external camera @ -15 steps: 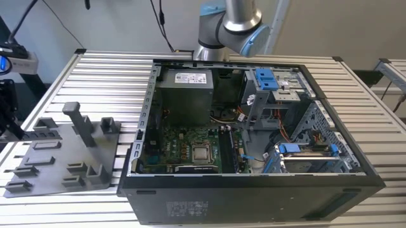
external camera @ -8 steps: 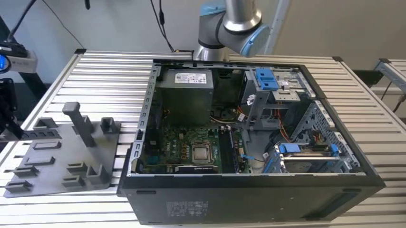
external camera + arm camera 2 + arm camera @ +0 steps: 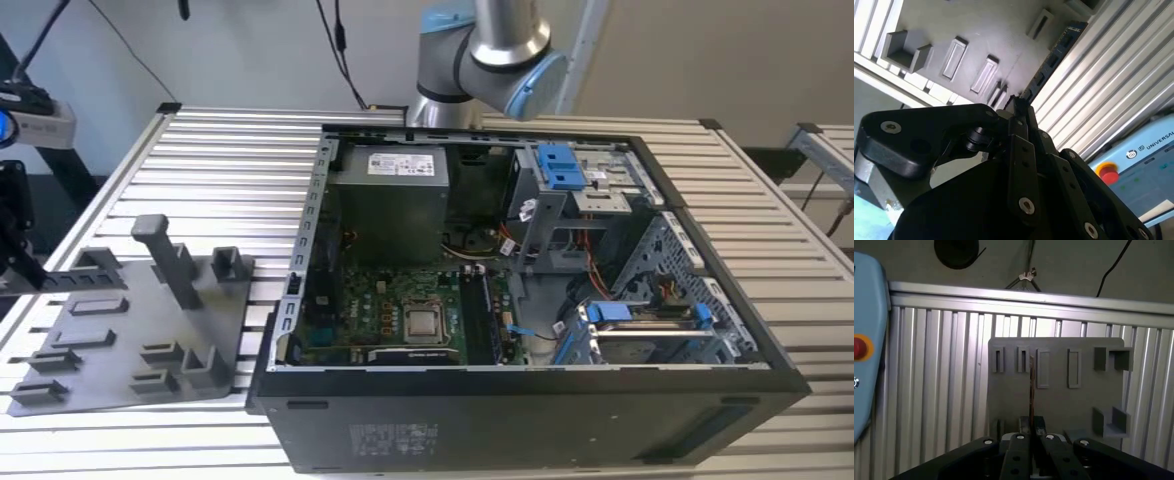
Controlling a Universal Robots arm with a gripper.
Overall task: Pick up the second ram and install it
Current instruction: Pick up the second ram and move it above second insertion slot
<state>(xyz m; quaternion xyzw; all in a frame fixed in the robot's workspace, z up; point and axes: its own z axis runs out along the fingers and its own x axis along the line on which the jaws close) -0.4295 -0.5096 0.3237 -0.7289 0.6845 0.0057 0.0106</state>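
One second ram (image 3: 1053, 59) is in play, and the gripper (image 3: 1018, 107) has it: the two black fingers (image 3: 1019, 450) are pinched onto one end of the stick. One grey fixture plate (image 3: 1064, 400) lies beyond it on the slatted metal table (image 3: 939, 390), and the stick stands over that plate (whether its far end touches a holder I cannot tell).

In the first wrist view the ram (image 3: 1031, 385) shows edge-on, as a thin line. In the second wrist view its flat blue-green face shows with a row of dark chips, and the gripper's black linkage covers the held end. One red button (image 3: 1109, 174) on a pale blue pendant (image 3: 1141, 165) appears in both wrist views.

In the exterior view, one open computer case (image 3: 534, 420) sits mid-table. The plate (image 3: 120, 340) is at its nine o'clock, with one tall post (image 3: 171, 262), and the arm (image 3: 487, 50) rises at its twelve o'clock.
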